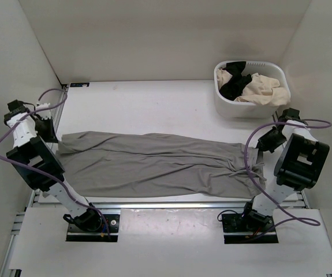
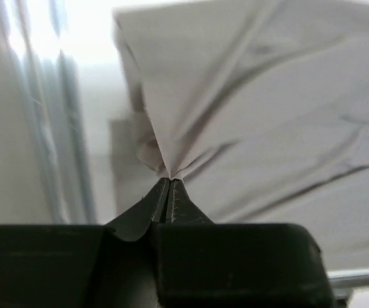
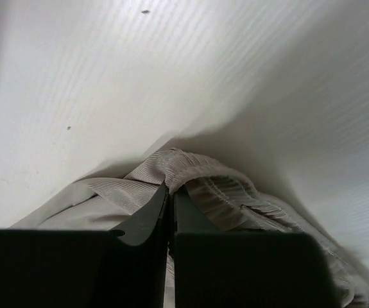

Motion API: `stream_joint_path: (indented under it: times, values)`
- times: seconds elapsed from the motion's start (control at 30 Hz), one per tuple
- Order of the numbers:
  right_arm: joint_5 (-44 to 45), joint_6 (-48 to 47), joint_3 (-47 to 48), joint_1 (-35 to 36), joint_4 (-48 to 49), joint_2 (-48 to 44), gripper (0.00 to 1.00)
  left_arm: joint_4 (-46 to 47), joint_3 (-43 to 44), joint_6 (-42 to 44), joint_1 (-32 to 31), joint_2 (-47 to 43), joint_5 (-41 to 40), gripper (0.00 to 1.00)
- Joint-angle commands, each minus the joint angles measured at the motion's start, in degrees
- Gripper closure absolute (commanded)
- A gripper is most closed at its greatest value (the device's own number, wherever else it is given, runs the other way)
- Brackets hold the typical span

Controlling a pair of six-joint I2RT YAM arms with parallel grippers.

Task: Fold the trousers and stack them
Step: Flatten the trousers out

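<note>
Two ends of the grey trousers (image 1: 154, 164) are pinched as they lie lengthwise across the bench (image 1: 154, 104).
The left claw (image 2: 170, 183) nips a leg end and the right claw (image 3: 170, 192) the waistband. Grasping looks done, so folding likely calls for a joint lift.

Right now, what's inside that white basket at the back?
A black garment and a cream garment are heaped inside the white basket. Anything beneath them, and the basket's bottom, is covered.

trousers (image 1: 154, 164) | mid-grey, soft, wrinkled | laid out lengthwise across table (image 1: 154, 104) | legs left; waistband right
</note>
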Motion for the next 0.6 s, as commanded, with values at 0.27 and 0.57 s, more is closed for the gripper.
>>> stream_joint_path:
  times: [0.27,0.57]
  values:
    - [2.14,-4.15,-1.2,-2.33,1.0,-20.84,1.0,2.84,1.94,2.68,-0.19,-5.26,-0.25,0.86]
    - [0.38,-5.3,-2.7,-3.99,-0.14,-20.84,1.0,0.04,-17.33,6.1,3.75,-5.88,-7.82,0.64]
